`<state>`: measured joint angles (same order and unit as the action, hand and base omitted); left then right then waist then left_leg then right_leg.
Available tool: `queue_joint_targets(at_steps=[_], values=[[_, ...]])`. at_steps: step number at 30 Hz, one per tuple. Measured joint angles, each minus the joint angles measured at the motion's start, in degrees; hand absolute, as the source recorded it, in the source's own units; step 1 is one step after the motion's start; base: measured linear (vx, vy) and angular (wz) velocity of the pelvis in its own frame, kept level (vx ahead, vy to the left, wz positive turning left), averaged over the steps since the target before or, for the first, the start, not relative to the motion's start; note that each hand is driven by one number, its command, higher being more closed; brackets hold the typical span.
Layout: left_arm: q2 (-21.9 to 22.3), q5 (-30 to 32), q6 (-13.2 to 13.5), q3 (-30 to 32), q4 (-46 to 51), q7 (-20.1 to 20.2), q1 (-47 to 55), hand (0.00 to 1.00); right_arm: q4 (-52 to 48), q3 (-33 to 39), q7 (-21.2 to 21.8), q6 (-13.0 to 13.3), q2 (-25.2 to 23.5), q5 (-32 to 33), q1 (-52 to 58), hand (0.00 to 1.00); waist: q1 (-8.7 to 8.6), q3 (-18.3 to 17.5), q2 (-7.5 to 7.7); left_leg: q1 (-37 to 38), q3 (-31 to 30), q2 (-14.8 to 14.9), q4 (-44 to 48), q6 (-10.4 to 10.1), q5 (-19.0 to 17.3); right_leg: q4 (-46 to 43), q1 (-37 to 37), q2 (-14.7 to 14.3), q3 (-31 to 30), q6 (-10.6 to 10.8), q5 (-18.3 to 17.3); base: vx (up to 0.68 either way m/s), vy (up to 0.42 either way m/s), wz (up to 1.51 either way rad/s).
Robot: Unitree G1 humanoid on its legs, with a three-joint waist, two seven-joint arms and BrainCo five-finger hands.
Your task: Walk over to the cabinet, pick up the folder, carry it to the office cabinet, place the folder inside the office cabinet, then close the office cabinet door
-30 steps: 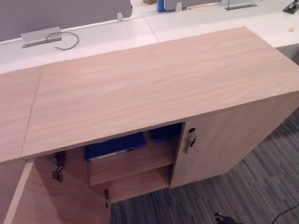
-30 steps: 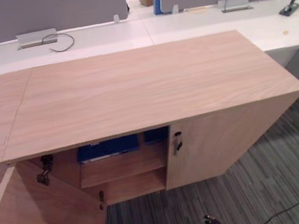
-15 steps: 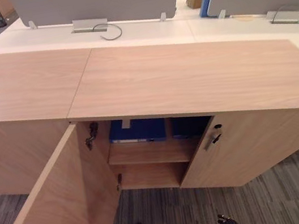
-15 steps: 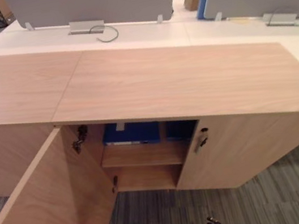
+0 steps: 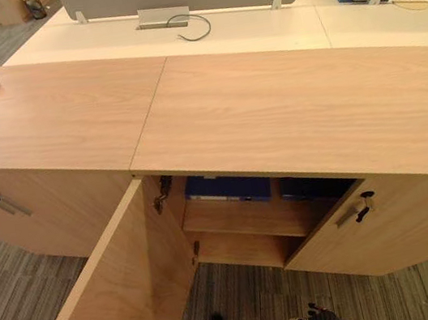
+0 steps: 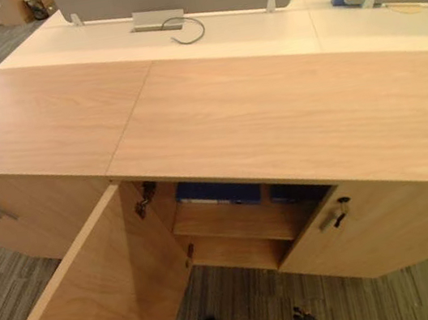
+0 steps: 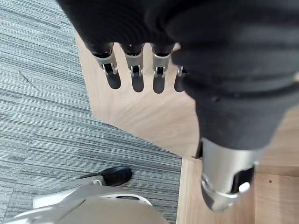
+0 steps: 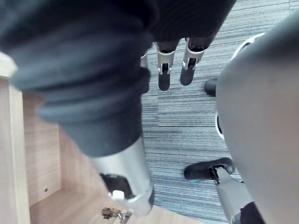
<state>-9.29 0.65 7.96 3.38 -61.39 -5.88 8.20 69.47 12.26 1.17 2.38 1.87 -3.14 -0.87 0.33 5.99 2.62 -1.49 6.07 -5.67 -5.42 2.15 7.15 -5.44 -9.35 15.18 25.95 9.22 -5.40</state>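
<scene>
In the left eye view the blue folder is seen lying flat on the upper shelf inside the cabinet. Its long axis runs along the shelf, with one long edge facing out. The door stands wide open, so closing it is judged the remaining step. In the left wrist view the left hand is held empty, fingers straight, beside the door. In the right wrist view the right hand is likewise hung slack and empty.

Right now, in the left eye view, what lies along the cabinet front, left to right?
Far-left silver bar handle, open light-wood cabinet door, blue folder on the shelf, right door's silver bar handle.
</scene>
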Motion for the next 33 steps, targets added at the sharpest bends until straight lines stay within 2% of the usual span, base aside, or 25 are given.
queue_joint_targets(at_steps=[1,2,3,4,6,8,9,10,12,15,17,19,20,21,23,24,25,28,30,33], values=[[0.54,0.06,0.05,-0.54,-0.01,0.0,-0.03,0.0,-0.26,0.18,-0.04,0.04,0.92,-0.19,-0.06,0.0,-0.91,0.07,-1.22,0.09,-3.7,0.74,0.06,0.04,-0.15,-7.05,1.84,0.25,-0.66,-0.57,-0.41,0.06,0.003,0.89],[0.62,0.06,0.07,-0.84,0.01,-0.01,-0.03,0.0,-0.4,0.2,-0.03,0.03,1.2,-0.19,0.01,0.0,-1.02,-0.1,-1.55,0.25,-5.27,0.98,0.13,0.07,-0.14,-10.98,3.08,0.43,-2.0,-1.18,-0.54,0.07,0.028,1.18],[0.2,0.09,0.09,-1.87,0.02,-0.04,-0.43,0.0,-1.23,0.18,-0.03,0.05,1.33,-0.25,0.59,0.0,-1.25,-0.19,-1.87,0.56,-8.2,1.28,0.38,0.37,-0.1,-17.66,6.03,0.46,-7.04,-4.24,-2.88,0.05,0.016,1.28],[-0.29,0.1,0.13,-2.33,0.02,-0.14,-1.02,0.0,-1.96,0.07,-0.02,0.08,0.99,-0.24,1.13,0.0,-1.21,-0.38,-1.14,0.51,-11.21,1.22,0.42,0.48,-0.19,-18.39,6.91,-1.0,-13.09,-3.25,-5.48,0.05,-0.016,1.35],[-0.81,0.58,0.43,-2.66,0.09,-0.36,-1.32,0.0,-1.55,0.01,0.07,0.0,0.5,-0.26,1.05,0.0,-1.13,-0.98,-0.04,-0.29,-14.8,0.75,0.45,-0.89,0.81,-13.86,7.33,-1.88,-17.09,-1.78,-6.52,0.03,-0.099,1.24],[-0.93,0.92,0.4,-2.62,0.08,-0.6,-1.23,0.0,-1.1,-0.17,0.36,0.0,-0.05,-0.29,0.62,0.0,-0.9,-1.22,0.45,-0.53,-16.47,0.64,0.49,-1.51,1.1,-8.69,7.39,-2.13,-16.56,-2.01,-6.23,0.02,-0.196,0.79],[-1.1,0.93,0.39,-2.61,0.09,-0.74,-0.78,0.0,-0.96,-0.87,0.55,0.0,-0.19,-0.3,0.5,0.0,-0.64,-1.46,0.95,-0.5,-17.33,0.52,0.5,-1.96,1.23,-5.25,7.58,-2.65,-16.6,-2.82,-4.01,0.02,-0.302,0.55],[-1.23,0.93,0.37,-2.52,0.04,-0.77,-0.63,0.0,-0.75,-1.19,0.64,0.02,-0.25,-0.31,0.49,0.0,-0.63,-1.59,1.27,-0.48,-17.77,0.37,0.5,-2.19,1.27,-4.46,7.74,-2.77,-16.58,-2.3,-3.29,0.04,-0.339,0.39],[-0.57,0.77,0.4,-2.2,0.13,-0.91,-0.2,0.0,-0.11,-1.18,0.85,0.01,0.24,-0.35,0.49,0.0,-0.42,-2.15,0.61,-0.65,-19.48,2.61,0.48,-3.86,1.3,-3.27,6.91,-5.01,-14.92,-2.59,-3.35,0.05,-0.295,0.28],[-0.72,0.71,0.38,-1.59,0.11,-1.19,-0.37,0.0,-0.1,-2.69,0.34,0.09,0.36,-0.1,0.51,0.0,-0.36,-2.05,0.7,-0.59,-21.55,5.46,0.52,-5.95,1.29,-1.78,4.9,-8.22,-12.47,-3.71,-2.93,0.02,-0.274,0.26],[-0.84,0.53,0.38,-1.13,0.15,-1.26,-0.97,0.0,-0.1,-2.85,0.27,0.13,0.38,0.75,0.52,0.0,-0.28,-1.52,0.96,-1.03,-23.1,6.14,1.39,-6.71,1.13,-1.41,3.85,-9.36,-10.65,-3.9,-2.82,-0.02,-0.197,0.48],[-1.15,0.45,0.36,-1.11,0.14,-1.42,-2.02,0.0,-0.07,-2.38,-0.16,0.33,0.55,2.04,0.49,0.0,-0.57,-0.25,0.93,-3.4,-20.53,5.96,5.17,-6.54,0.22,-1.59,2.96,-9.26,-7.9,-4.01,-2.76,-0.05,-0.084,0.61],[-1.27,-0.03,0.36,-1.08,0.21,-1.5,-3.15,0.0,-0.05,-2.06,-0.43,0.63,0.66,2.03,0.33,0.0,-0.61,0.98,1.41,-5.89,-13.07,6.51,11.76,-4.44,-3.54,-1.92,2.56,-8.72,-6.07,-5.13,-2.93,-0.05,0.013,0.54],[-1.18,-0.5,0.33,-1.08,0.24,-1.53,-3.49,0.0,-0.08,-1.49,-0.68,0.81,0.98,2.04,0.13,0.0,-0.6,2.1,0.95,-8.39,-5.22,8.32,19.92,-3.73,-7.33,-2.11,1.81,-8.62,-5.19,-5.39,-3.17,-0.06,0.035,0.42],[-0.76,-0.58,0.32,-1.33,0.26,-1.51,-3.34,0.0,-0.16,-0.71,-0.88,0.84,1.51,2.01,0.12,0.0,-0.29,2.23,0.35,-9.11,-1.57,9.38,23.15,-3.87,-8.89,-2.8,1.58,-8.23,-4.79,-5.15,-3.87,-0.06,0.083,0.15],[-1.04,-0.43,0.33,-1.69,0.37,-1.38,-3.37,0.0,-0.16,-0.38,-0.91,0.86,1.37,2.0,0.16,0.0,0.01,2.27,0.28,-8.89,-1.18,8.68,21.7,-3.5,-8.3,-3.21,2.16,-7.49,-4.9,-4.87,-4.11,-0.04,0.167,0.08],[-1.68,0.25,0.33,-2.71,0.63,-0.94,-3.44,0.0,-0.14,0.26,-0.9,0.83,1.19,1.99,0.33,0.0,0.15,2.13,1.01,-7.28,-0.57,6.67,15.21,-2.1,-5.51,-3.03,3.48,-5.97,-5.07,-4.54,-4.39,-0.02,0.146,0.1],[-2.46,2.8,0.3,-5.19,0.62,1.09,-3.65,0.0,-0.25,2.84,-0.89,0.67,0.99,2.06,0.2,0.0,-0.77,2.11,0.91,-6.84,-1.61,3.89,6.94,-0.89,-0.43,-1.97,5.77,-4.74,-5.03,-3.82,-3.94,-0.01,0.135,0.37],[-3.15,4.11,0.28,-6.89,0.59,2.43,-4.07,0.0,-0.2,2.9,-0.88,0.59,0.77,2.02,0.15,0.0,-0.88,2.39,1.17,-4.93,-3.11,2.53,2.92,-0.72,1.94,-0.78,4.64,-4.57,-5.22,-3.93,-3.56,0.04,0.127,0.43],[-3.59,6.41,0.32,-8.48,0.59,4.36,-4.54,0.0,-0.19,2.78,-0.74,0.51,0.15,1.87,-0.25,0.0,-0.37,2.64,1.25,-2.31,-3.58,1.05,0.43,-0.24,2.79,-0.52,2.75,-3.8,-5.9,-3.81,-3.29,0.08,0.089,0.23]])
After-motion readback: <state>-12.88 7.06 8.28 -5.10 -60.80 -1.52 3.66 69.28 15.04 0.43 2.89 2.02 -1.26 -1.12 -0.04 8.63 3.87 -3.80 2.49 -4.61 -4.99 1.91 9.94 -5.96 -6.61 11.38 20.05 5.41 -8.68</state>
